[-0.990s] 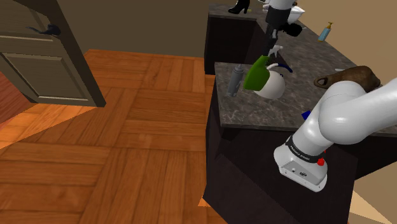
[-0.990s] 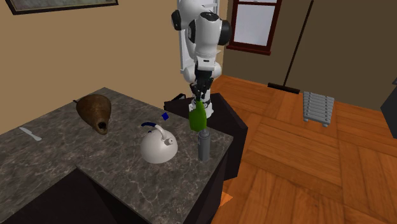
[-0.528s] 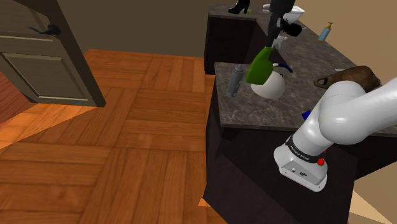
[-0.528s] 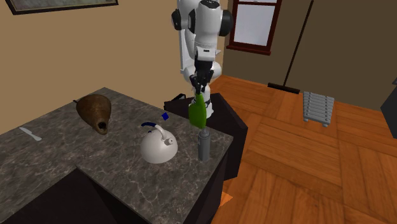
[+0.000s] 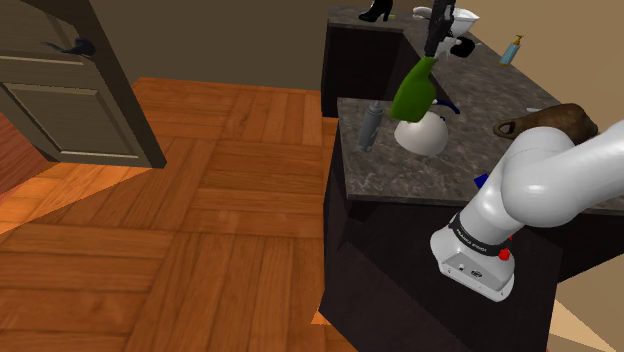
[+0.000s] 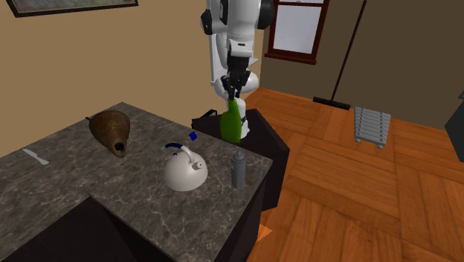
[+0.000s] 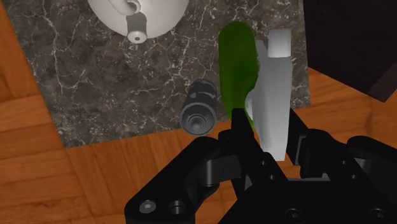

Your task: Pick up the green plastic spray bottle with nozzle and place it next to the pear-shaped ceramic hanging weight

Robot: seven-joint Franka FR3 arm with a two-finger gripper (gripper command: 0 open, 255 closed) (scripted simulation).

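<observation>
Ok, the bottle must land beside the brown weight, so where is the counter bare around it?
Bare counter lies between the white kettle and the brown gourd-shaped weight, and on the weight's near side in the second exterior view. Crowded: between the kettle and the grey canister at the counter's edge. The gripper holds the green bottle.

Up goes the gripper (image 6: 232, 94), and the green spray bottle (image 6: 232, 124) rises with it, higher above the counter (image 6: 89, 175) than a second ago. Its base now sits clear of the grey bottle (image 6: 239, 170) in the second exterior view. It seems to hang a bit straighter too, though that's hard to judge.
</observation>
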